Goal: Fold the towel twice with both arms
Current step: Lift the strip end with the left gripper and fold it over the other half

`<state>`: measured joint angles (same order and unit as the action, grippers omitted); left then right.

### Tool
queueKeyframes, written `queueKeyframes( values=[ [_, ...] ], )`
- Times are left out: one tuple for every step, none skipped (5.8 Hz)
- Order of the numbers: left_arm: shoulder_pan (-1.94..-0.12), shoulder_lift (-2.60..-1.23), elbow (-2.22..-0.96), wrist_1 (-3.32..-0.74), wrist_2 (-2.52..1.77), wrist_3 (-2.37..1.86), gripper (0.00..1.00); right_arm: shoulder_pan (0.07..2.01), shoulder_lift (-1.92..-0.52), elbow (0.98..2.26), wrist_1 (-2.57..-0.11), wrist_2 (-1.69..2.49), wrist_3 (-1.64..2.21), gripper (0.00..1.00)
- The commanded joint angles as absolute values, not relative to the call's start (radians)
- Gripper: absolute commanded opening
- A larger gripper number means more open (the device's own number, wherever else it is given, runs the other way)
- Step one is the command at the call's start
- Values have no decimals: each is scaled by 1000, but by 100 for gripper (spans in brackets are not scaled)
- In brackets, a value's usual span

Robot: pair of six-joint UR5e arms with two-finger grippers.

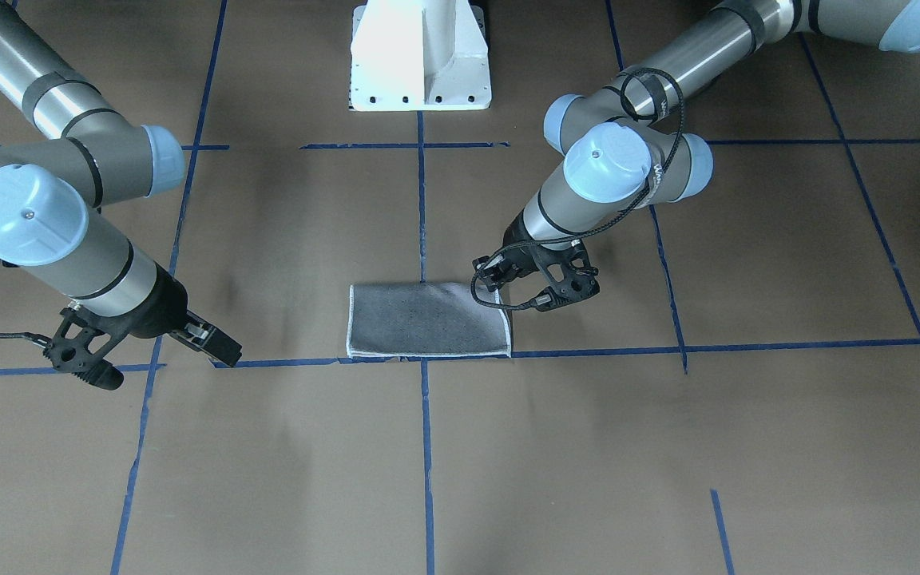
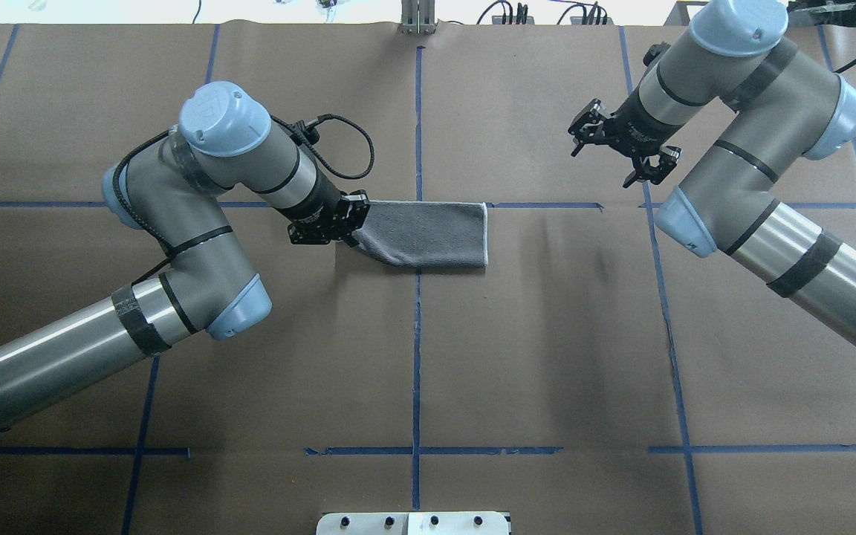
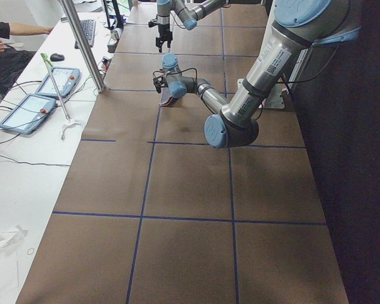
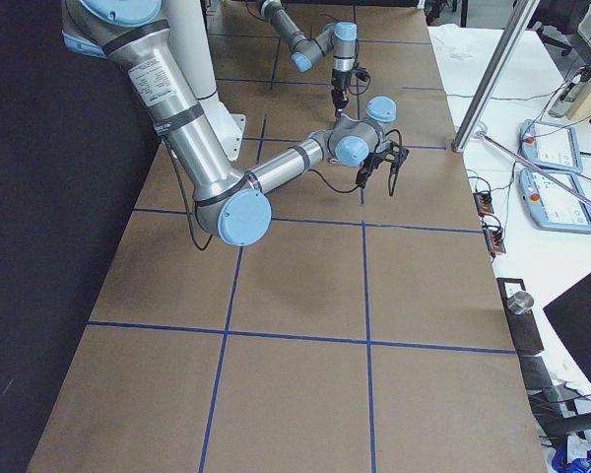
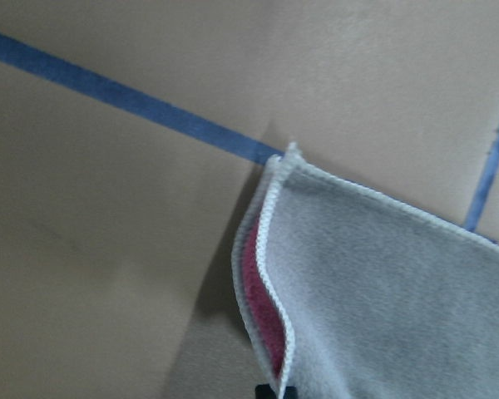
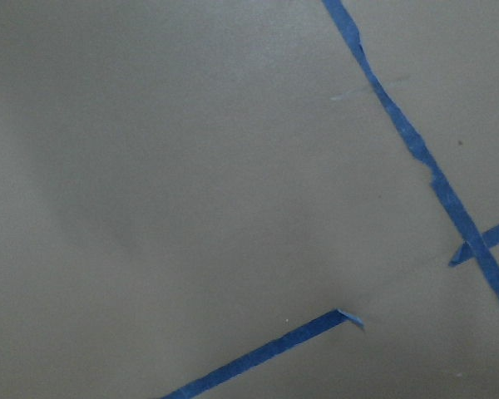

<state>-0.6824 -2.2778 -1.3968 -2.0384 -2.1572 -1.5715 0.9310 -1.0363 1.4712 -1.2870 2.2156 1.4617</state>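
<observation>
The towel (image 1: 420, 319) lies folded in half at the table's middle, dark grey face up, with pale edging; the overhead view (image 2: 435, 234) shows it with its left end drawn up into the left gripper. My left gripper (image 2: 354, 236) is at its left near corner, shut on that corner and lifting it slightly; the front view shows the gripper (image 1: 505, 302) too. The left wrist view shows the towel's (image 5: 399, 283) two layers parted, pink-red inside. My right gripper (image 2: 575, 141) hangs open and empty above bare table, well to the towel's right. It also shows in the front view (image 1: 220, 351).
The white pedestal base (image 1: 420, 56) stands at the robot's side of the table. Blue tape lines (image 2: 417, 334) grid the brown table. An operators' bench with tablets (image 3: 25, 111) and a metal pole (image 3: 82, 44) runs along the far side.
</observation>
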Motion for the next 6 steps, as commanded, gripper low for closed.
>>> queueKeyframes(
  values=[
    [-684, -2404, -1396, -1813, -2151, -1470, 0, 975, -1078, 1491, -1287, 2259, 1389, 100],
    [-684, -2445, -1394, -1765, -2149, -1430, 0, 994, -1118, 1515, -1287, 2275, 1331, 100],
    [-680, -2480, -1370, -1764, -2134, -1395, 0, 1003, -1136, 1529, -1287, 2278, 1316, 100],
    [-673, -2556, -1282, -1764, -2117, -1384, 0, 1008, -1147, 1540, -1287, 2281, 1310, 100],
    [-648, -2619, -1202, -1764, -2077, -1364, 0, 1026, -1161, 1543, -1287, 2304, 1287, 100],
    [-618, -2628, -1174, -1764, -2034, -1311, 0, 1035, -1170, 1543, -1287, 2312, 1275, 100]
  ],
)
